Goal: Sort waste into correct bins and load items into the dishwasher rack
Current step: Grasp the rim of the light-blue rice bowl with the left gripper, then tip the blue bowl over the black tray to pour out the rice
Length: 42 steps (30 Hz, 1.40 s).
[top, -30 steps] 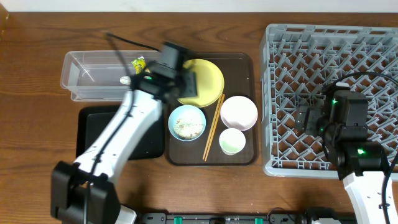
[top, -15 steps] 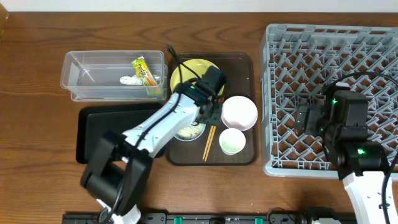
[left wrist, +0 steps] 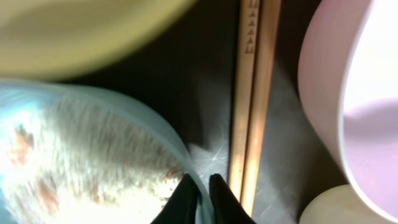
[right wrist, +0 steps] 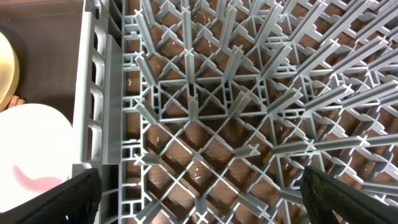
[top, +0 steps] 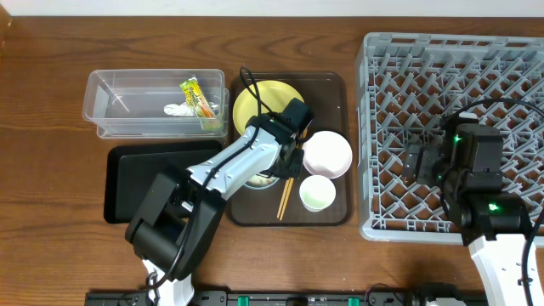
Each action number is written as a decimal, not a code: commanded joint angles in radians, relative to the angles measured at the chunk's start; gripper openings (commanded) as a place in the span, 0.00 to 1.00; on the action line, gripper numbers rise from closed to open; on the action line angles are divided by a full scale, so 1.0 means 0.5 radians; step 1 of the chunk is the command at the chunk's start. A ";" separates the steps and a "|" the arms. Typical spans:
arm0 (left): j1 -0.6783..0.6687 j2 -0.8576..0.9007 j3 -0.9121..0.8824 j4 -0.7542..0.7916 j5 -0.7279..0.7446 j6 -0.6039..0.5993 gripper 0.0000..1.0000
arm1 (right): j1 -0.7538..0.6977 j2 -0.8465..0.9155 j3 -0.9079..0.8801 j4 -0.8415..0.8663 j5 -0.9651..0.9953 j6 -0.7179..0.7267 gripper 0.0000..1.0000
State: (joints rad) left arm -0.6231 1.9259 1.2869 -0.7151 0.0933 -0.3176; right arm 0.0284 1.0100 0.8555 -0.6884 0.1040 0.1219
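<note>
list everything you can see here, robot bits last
dishwasher rack: 1, grey, table's right side
serving tray: 1, brown, centre
yellow plate: 1, yellow, serving tray's back left
white bowl: 1, white, serving tray's right
cup: 1, pale, serving tray's front right
chopsticks: 1 pair, wooden, between the bowls
light blue bowl: 1, blue, serving tray's front left
rice scraps: loose, white, in light blue bowl
clear tub: 1, clear, back left
snack wrapper: 1, green-orange, in clear tub
tissue: 1, white, in clear tub
black tray: 1, black, before clear tub
left gripper: black, pinching light blue bowl's rim
right gripper: black, open over dishwasher rack
</note>
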 commanded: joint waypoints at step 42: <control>2.065 -0.596 -0.670 -0.370 2.646 1.293 0.06 | 0.015 -0.004 0.041 -0.007 -0.007 -0.008 0.99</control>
State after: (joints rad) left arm 0.3710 1.6108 0.9768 -0.9001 1.2556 0.2630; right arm 0.0284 1.0100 0.8555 -0.6910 0.1043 0.1219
